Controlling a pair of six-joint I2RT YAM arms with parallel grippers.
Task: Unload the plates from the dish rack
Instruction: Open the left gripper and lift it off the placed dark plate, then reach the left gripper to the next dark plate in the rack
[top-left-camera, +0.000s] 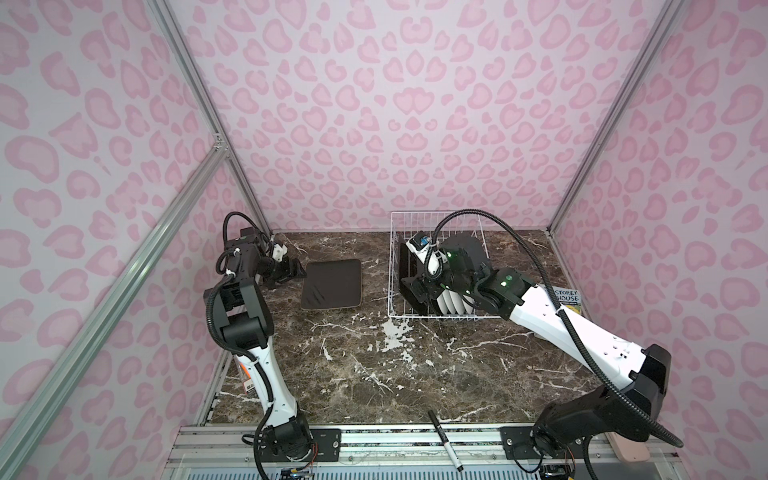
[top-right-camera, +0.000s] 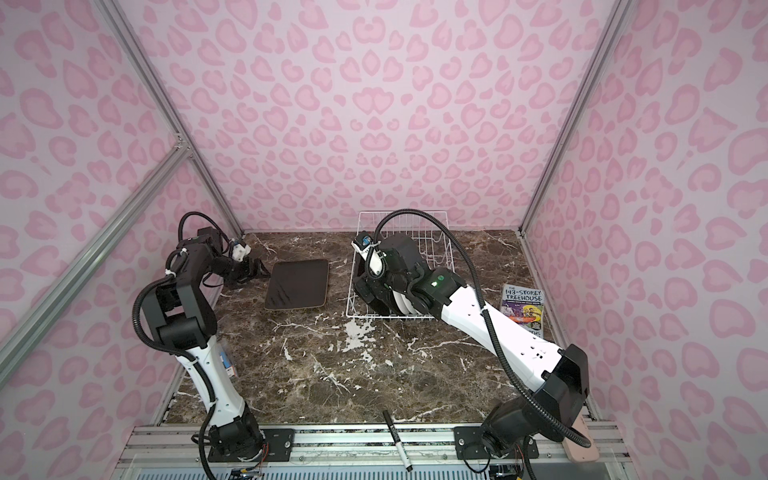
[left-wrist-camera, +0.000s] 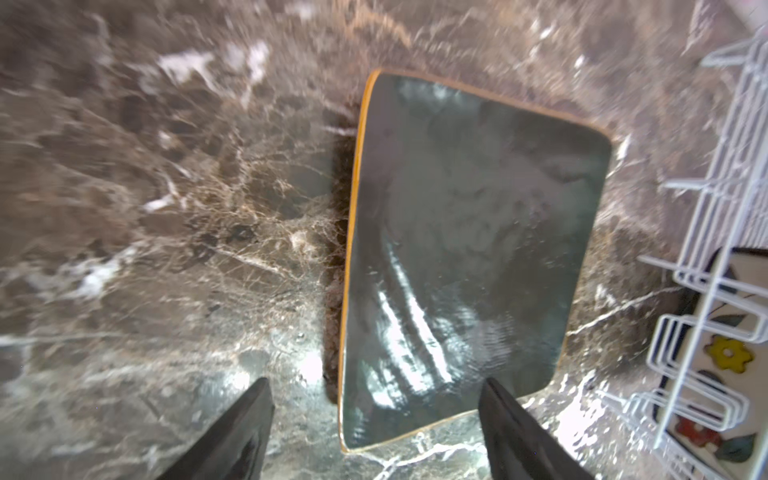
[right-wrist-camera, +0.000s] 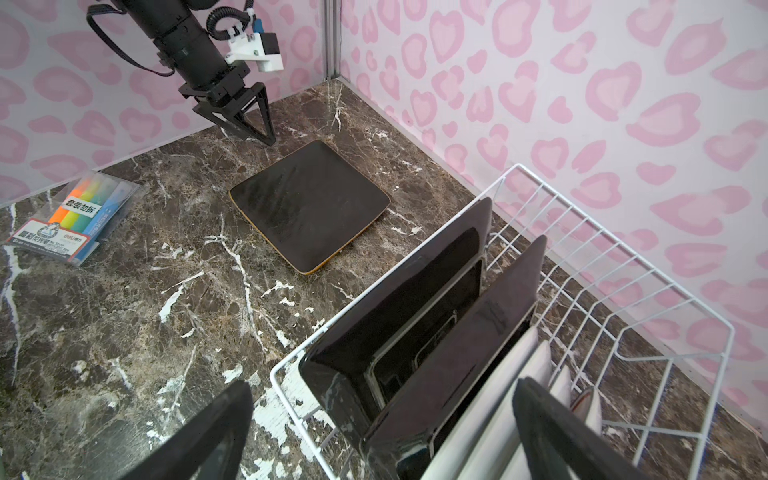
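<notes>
Rack (right-wrist-camera: 582, 249) sits back-right on table (top-left-camera: 415, 374). I see dark plates (right-wrist-camera: 399, 299) upright inside, white plates (right-wrist-camera: 498, 399) behind them. Flat plate (top-left-camera: 332, 284) lies face-up on table, left of rack. R gripper (right-wrist-camera: 382, 432) spread wide astride dark plates, contact unclear. L gripper (top-left-camera: 300, 269) released, empty, just beside flat plate.

Glossy dk plate (right-wrist-camera: 309, 205), wire rack (right-wrist-camera: 623, 246)

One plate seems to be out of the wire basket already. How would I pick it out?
Find the white dish rack at the back of the marble table. Left of it, near the left gripper, one square plate lies flat. The other plates stand on edge inside the rack; this one lies alone, dark side up.
</notes>
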